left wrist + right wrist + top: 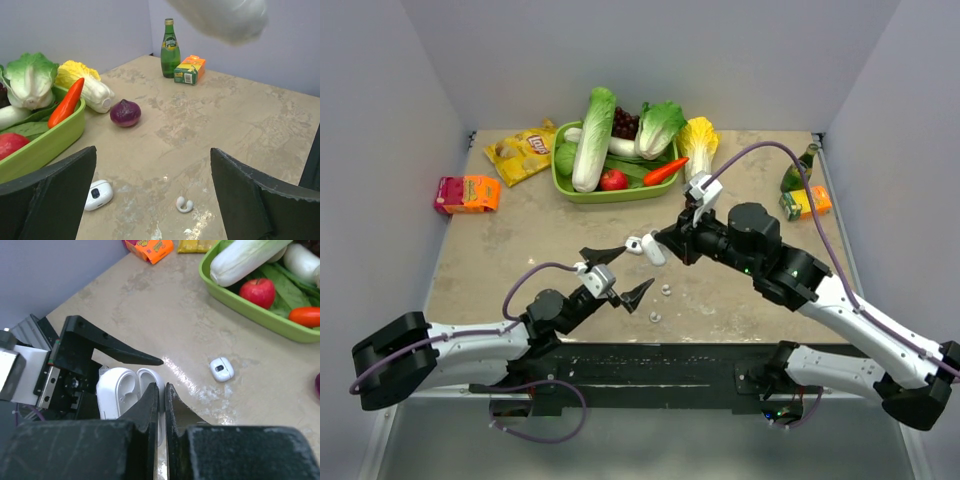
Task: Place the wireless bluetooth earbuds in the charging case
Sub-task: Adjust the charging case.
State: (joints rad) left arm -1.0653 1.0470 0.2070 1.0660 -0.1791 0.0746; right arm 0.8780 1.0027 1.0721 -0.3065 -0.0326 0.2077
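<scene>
My right gripper [655,243] is shut on an open white charging case [645,247] and holds it above the table. In the right wrist view its fingers [152,405] pinch one half of the case [120,390], whose two moulded wells are empty. My left gripper [637,265] is open and empty just left of and below the case. One C-shaped white earbud [184,204] lies on the table between the left fingers [50,190]; it also shows from above [654,316]. A larger white piece with a dark centre [98,194] lies beside it, also seen in the top view [666,290] and the right wrist view [221,369].
A green tray [610,192] of vegetables stands at the back. A chips bag [520,152] and a red-orange box [467,193] lie at the left. A green bottle [800,168] and a small carton [807,202] stand at the right. A red onion [125,112] lies near the tray.
</scene>
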